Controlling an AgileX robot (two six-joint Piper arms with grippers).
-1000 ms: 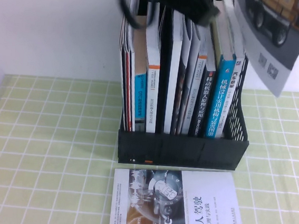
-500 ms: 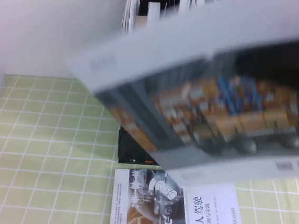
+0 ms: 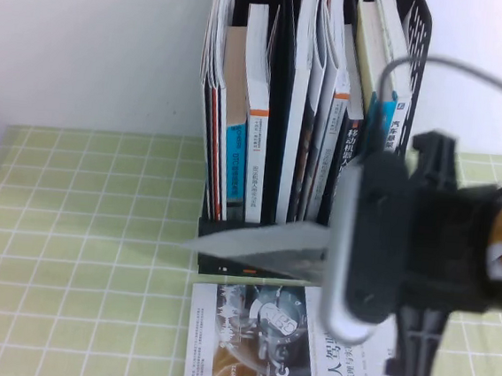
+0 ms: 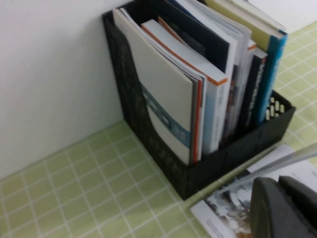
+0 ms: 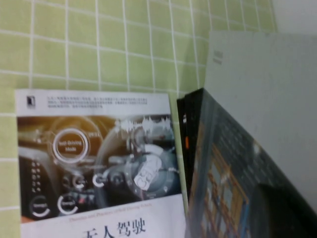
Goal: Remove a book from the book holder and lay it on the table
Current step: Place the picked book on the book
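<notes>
Book holder [image 3: 303,251] blocks the rear, flat book [image 3: 297,352] fills front centre, checked table [image 3: 74,269] bare leftward

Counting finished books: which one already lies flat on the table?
The white car-dashboard book before the holder; another grey one hangs in the right gripper, the rest stand upright.

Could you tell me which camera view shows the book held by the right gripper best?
The right wrist view: the held book shows its grey cover along the right side, clamped by the right gripper. The high view shows only its thin edge; the left wrist view a sliver beyond the left gripper.
</notes>
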